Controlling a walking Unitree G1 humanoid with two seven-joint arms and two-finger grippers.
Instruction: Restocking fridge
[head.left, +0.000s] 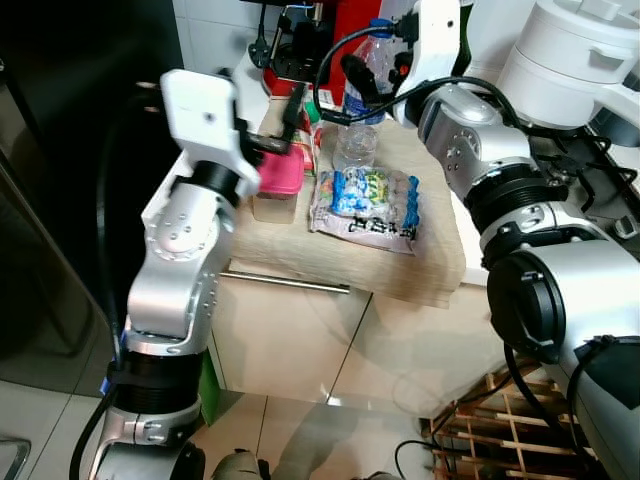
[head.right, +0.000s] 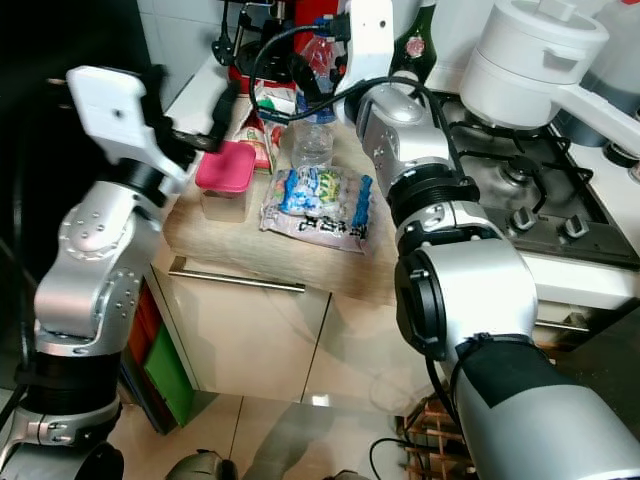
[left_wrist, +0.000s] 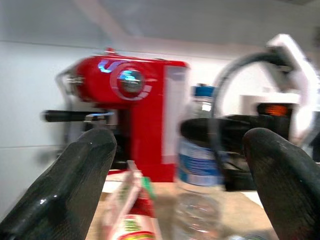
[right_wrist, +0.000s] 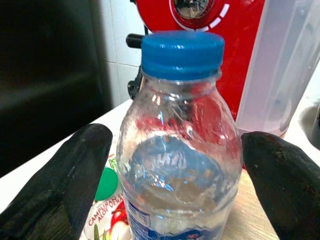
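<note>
I see a kitchen counter (head.left: 430, 285) under a wood-grain board (head.left: 300, 250), holding a water bottle (head.left: 358, 120), snack packet (head.left: 365, 205), pink-lidded container (head.left: 278, 180), red coffee machine (left_wrist: 142, 115).

A home kitchen: a pale countertop (head.left: 440, 265) above cream cabinet doors with a slim steel bar handle (head.left: 285, 282), backed by a white tiled wall (head.left: 215, 35). A black gas hob with round control knobs (head.right: 530, 190) sits beside the counter, a large white lidded pot (head.right: 525, 60) resting on it. A glossy red espresso machine (left_wrist: 142, 115) stands against the wall. Groceries lie on the counter: a clear plastic water bottle with a blue cap (right_wrist: 180, 150), a pink-lidded food container (head.right: 225, 178) and a printed plastic snack packet (head.right: 318, 205). Pale floor tiles (head.left: 300, 430) show below.
</note>
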